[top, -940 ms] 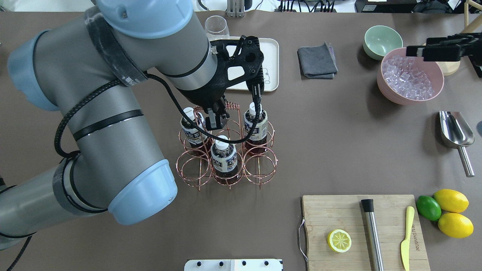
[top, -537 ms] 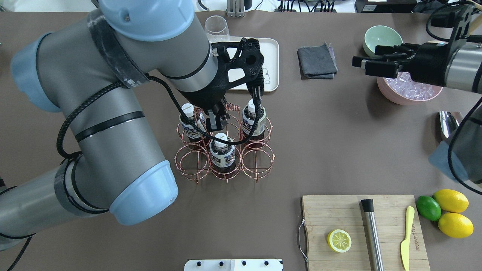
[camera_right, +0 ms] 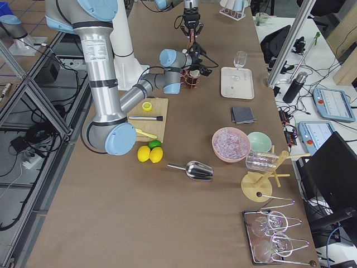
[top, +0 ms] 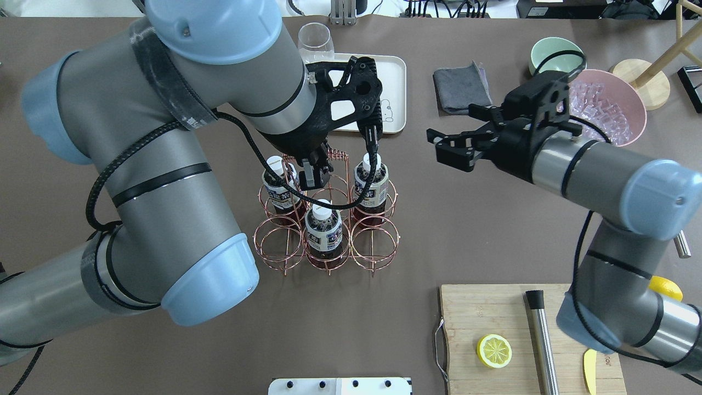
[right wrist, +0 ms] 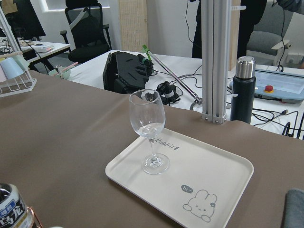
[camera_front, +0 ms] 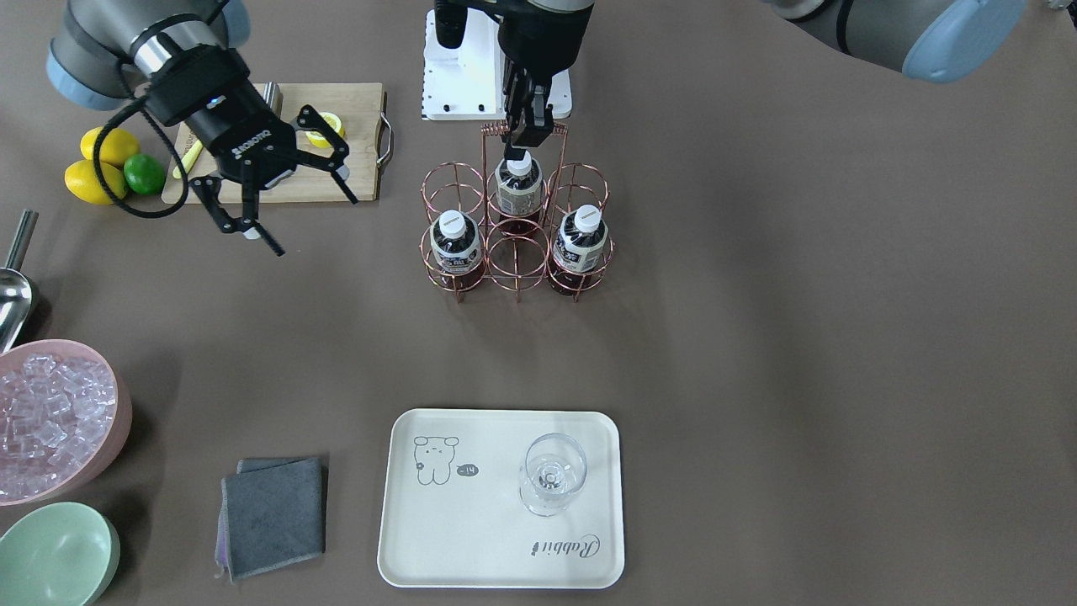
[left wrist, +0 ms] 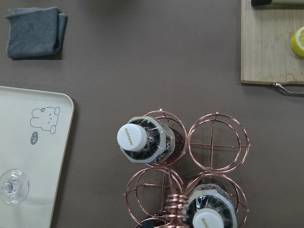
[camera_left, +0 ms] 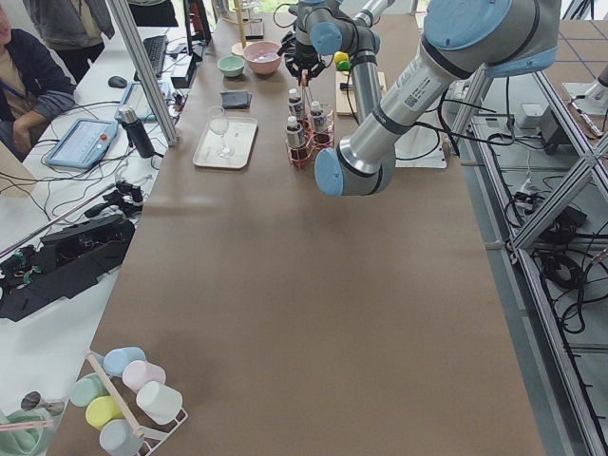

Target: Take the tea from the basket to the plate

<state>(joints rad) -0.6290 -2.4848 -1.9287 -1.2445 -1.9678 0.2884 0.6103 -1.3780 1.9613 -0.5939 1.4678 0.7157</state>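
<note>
Tea [camera_front: 519, 187] stood upright in basket [camera_front: 516, 257], mid ring of robot-side row; 2 more bottles [camera_front: 455, 244] in plate-side corner rings. Left gripper [camera_front: 527, 135] hung right over it, jaws pinched nearly together on wire handle [camera_front: 495, 126]. Right gripper [camera_front: 313, 224] spread wide, holding nothing, off to one side. Plate [camera_front: 471, 530] lay well apart on surface [camera_front: 799, 337] w/ wine glass [camera_front: 551, 475].

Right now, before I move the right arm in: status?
Left gripper shut on handle of basket. Right gripper open, short of basket. Three tea bottles in basket, none on tray. Glass stands on tray.
</note>
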